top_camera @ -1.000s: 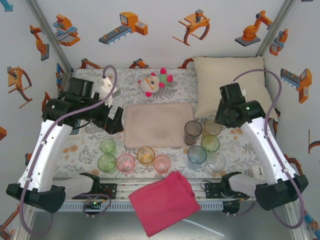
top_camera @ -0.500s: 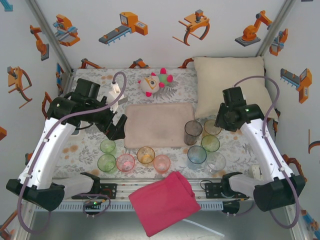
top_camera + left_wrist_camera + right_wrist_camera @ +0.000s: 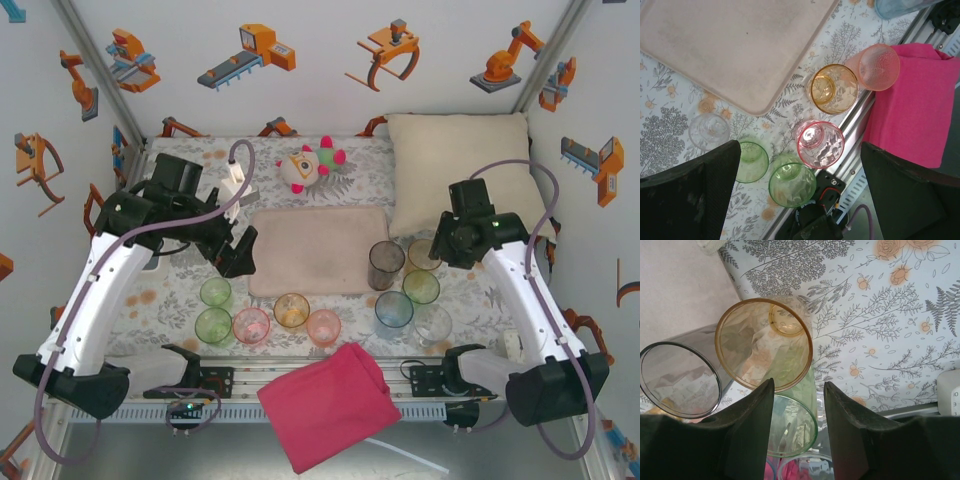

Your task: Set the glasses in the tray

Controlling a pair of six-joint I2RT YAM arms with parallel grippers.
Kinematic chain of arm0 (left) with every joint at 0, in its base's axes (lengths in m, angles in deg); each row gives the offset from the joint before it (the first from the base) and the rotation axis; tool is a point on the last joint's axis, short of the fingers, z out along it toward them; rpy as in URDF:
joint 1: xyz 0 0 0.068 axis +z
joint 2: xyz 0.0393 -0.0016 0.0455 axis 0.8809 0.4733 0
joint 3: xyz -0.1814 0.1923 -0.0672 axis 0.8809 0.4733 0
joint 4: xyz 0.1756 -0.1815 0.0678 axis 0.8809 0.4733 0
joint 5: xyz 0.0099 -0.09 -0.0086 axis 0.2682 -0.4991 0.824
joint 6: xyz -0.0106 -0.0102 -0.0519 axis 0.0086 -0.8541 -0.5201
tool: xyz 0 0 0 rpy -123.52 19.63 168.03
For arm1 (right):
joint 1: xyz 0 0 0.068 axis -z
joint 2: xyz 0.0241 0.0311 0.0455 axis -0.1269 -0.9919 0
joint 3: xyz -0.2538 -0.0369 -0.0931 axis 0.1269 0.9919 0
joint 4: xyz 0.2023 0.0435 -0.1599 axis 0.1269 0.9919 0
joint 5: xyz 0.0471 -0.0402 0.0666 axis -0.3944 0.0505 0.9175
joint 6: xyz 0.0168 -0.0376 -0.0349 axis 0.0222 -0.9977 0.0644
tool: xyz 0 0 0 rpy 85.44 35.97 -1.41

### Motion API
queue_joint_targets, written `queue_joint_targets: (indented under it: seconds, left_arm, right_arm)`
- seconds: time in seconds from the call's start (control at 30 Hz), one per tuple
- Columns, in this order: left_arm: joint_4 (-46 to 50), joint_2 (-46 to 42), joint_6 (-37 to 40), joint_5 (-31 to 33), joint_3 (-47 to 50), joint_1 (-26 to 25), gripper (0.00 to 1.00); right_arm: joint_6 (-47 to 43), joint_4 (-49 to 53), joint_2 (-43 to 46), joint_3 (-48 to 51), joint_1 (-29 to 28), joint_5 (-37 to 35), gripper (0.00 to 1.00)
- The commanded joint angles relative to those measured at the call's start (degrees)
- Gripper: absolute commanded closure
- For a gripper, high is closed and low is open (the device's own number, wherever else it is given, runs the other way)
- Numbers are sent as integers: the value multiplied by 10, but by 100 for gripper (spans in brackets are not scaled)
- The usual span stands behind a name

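Observation:
The pale pink tray (image 3: pixel 318 250) lies mid-table. Several glasses stand along its near side: green (image 3: pixel 215 292), pink (image 3: pixel 251 324) and orange (image 3: pixel 291 310) on the left, smoky grey (image 3: pixel 386 264), amber (image 3: pixel 424 255) and blue (image 3: pixel 394 310) on the right. My left gripper (image 3: pixel 240 255) hovers wide open by the tray's left corner; below it are a pink glass (image 3: pixel 820 144), a green one (image 3: pixel 792 184) and the tray (image 3: pixel 740 45). My right gripper (image 3: pixel 798 385) is open with nothing in it, above the amber glass (image 3: pixel 763 342) and a green glass (image 3: pixel 795 432).
A cream pillow (image 3: pixel 455 165) fills the back right and a plush toy (image 3: pixel 310 165) sits behind the tray. A pink cloth (image 3: pixel 330 405) drapes over the front rail, close to the salmon glass (image 3: pixel 879 66). A clear glass (image 3: pixel 710 131) stands by the tray's corner.
My left arm has swung right, its gripper now nearer the tray's left corner. The right arm has shifted slightly. No glass has moved.

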Motion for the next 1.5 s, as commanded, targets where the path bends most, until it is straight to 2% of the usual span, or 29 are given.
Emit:
queue_joint_targets:
  seconds: [0.0,0.83,1.47]
  left_arm:
    - [-2,1,16,-15,-15,-3,3]
    - [-5,-8,9,-4,-7,-3,3]
    - [-12,-2,9,4,-10,-3,3]
  right_arm:
    - [-12,-6,1,-1,6,5,56]
    - [-32,-65,-68,20,34,2,64]
    - [-48,-84,-83,39,41,-10,77]
